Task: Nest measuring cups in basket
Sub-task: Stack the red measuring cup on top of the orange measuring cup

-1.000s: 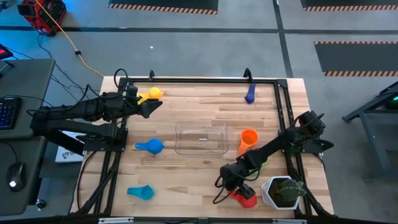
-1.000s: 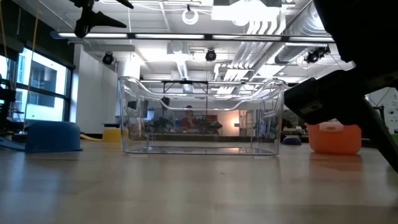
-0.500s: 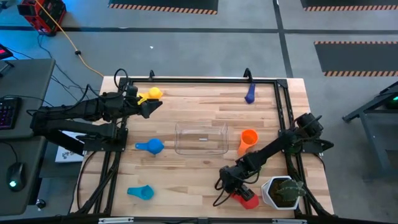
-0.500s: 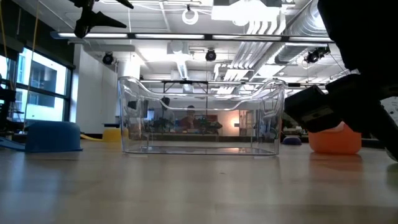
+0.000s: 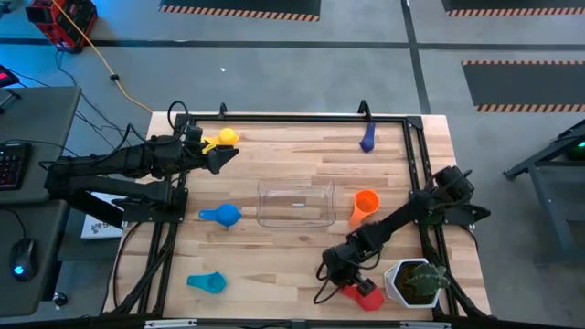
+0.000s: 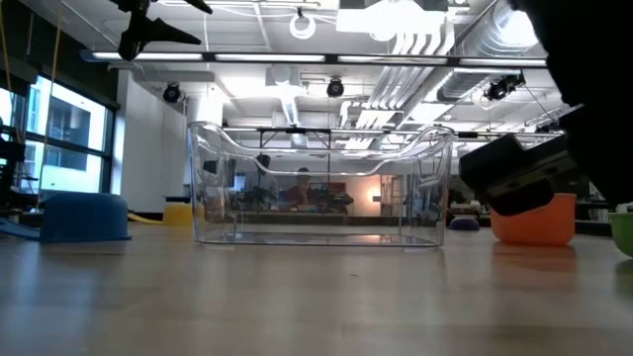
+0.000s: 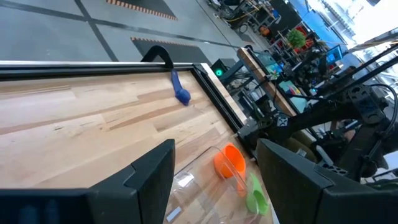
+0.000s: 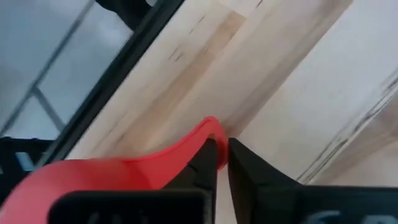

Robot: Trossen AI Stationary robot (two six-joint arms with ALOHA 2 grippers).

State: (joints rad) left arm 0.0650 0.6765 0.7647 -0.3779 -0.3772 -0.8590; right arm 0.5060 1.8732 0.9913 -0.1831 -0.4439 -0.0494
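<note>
The clear basket [image 5: 295, 203] stands mid-table, with an orange cup [image 5: 365, 206] to its right and a blue cup [image 5: 222, 215] to its left. A light blue cup [image 5: 207, 282] lies near left and a dark blue cup [image 5: 367, 139] far right. A green cup [image 7: 255, 199] lies beside the orange one. My left gripper [image 5: 227, 155] hovers open next to the yellow cup [image 5: 223, 139]. Near the front right edge, my right gripper [image 5: 347, 279] is shut on the red cup [image 5: 363, 294]. My right gripper pinches a thin red end of the cup [image 8: 209, 127] between its two fingertips [image 8: 239, 158], which stand almost together. The fingers slant down toward the table's near edge. The cup's red body [image 8: 112, 171] lies beside the fingers, low over the wood.
A white pot with a green plant [image 5: 416, 283] stands right of the red cup at the near right corner. A black frame rail [image 5: 292, 117] runs along the table's far edge and down both sides. Bare wood lies in front of the basket.
My right gripper has shut its fingers on the red cup and has sunk a little toward the near right corner. In the low view its dark body has slid to the right, uncovering more of the orange cup and a green rim.
</note>
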